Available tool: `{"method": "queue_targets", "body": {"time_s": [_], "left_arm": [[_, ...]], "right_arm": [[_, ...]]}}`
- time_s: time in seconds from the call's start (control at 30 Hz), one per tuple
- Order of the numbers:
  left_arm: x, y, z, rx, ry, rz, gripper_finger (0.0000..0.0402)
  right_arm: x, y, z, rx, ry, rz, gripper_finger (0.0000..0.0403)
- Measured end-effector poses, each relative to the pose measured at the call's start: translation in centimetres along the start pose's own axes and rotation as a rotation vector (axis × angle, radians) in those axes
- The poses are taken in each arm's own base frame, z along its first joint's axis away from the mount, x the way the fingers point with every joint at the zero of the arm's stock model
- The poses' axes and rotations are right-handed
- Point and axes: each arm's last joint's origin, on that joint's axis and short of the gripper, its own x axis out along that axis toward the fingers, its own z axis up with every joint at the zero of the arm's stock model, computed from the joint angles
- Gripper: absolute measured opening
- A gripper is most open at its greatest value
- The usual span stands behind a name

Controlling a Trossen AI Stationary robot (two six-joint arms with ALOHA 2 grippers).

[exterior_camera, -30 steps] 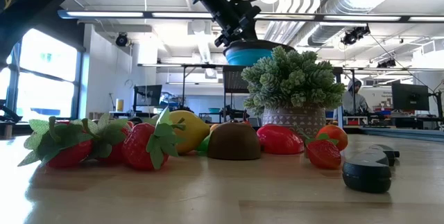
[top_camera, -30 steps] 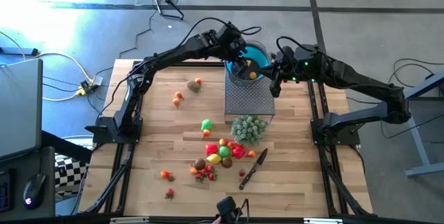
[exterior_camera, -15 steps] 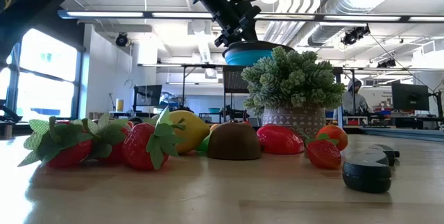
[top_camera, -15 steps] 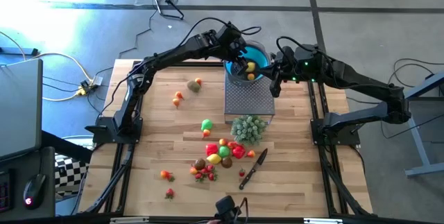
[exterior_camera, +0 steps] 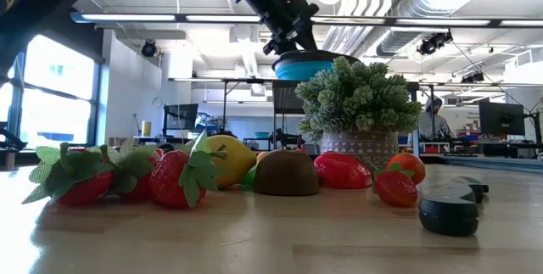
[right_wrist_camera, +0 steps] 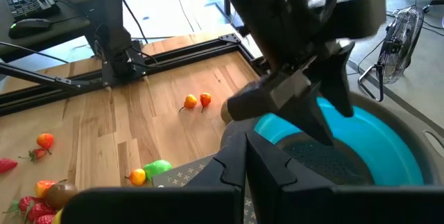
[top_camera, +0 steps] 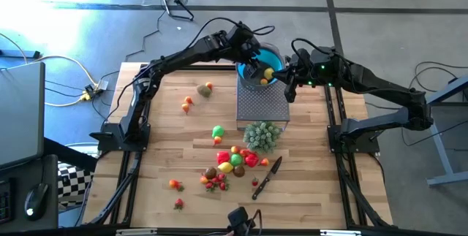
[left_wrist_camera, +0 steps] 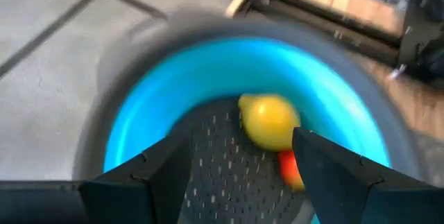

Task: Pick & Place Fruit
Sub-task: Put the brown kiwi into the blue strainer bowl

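My left gripper (top_camera: pixel 254 66) hangs open over the blue bowl (top_camera: pixel 275 61), fingers slanting down into it and touching nothing. A yellow fruit (left_wrist_camera: pixel 267 120) and an orange-red one (left_wrist_camera: pixel 291 168) lie in the bowl's grey perforated insert (left_wrist_camera: pixel 215 168), just past the fingertips. The other small fruits lie on the wooden table: a pile (top_camera: pixel 234 161) near the front, and single ones (top_camera: pixel 206 88) (top_camera: pixel 218 131) (top_camera: pixel 175 185) to the left. My right gripper (top_camera: pixel 287 88) is shut and waits beside the bowl's right rim, holding nothing.
The bowl stands on a perforated metal stand (top_camera: pixel 259 104) at the table's far middle. A pale green bushy cluster (top_camera: pixel 262 135) sits in front of it, and a black-handled knife (top_camera: pixel 267 177) lies right of the fruit pile. Bare wood lies at the left and right.
The yellow fruit has come into view in the bowl beside my left gripper's fingers and has shifted a little toward the bowl's right rim. Both arms have kept still.
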Motion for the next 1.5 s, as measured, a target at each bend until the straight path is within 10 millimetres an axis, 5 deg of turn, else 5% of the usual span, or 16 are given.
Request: {"method": "queue_targets", "body": {"time_s": [0.17, 0.5, 0.73, 1.5], "left_arm": [[-0.7, -0.4, 0.7, 0.006, -0.057, -0.022, 0.0230], [-1.0, -0.4, 0.8, 0.017, -0.061, -0.025, 0.0120], [-1.2, -0.5, 1.2, 0.019, -0.095, -0.034, 0.0090], [-11.7, -1.8, 2.8, 0.163, -0.157, -0.355, 0.0003]], "right_arm": [[0.0, 0.0, 0.0, 0.000, 0.000, 0.000, 0.0002], [0.0, 0.0, 0.0, 0.000, 0.001, 0.000, 0.0002], [0.0, 0.0, 0.0, 0.000, 0.000, 0.000, 0.0002], [0.0, 0.0, 0.0, 0.022, 0.003, 0.001, 0.0002]]}}
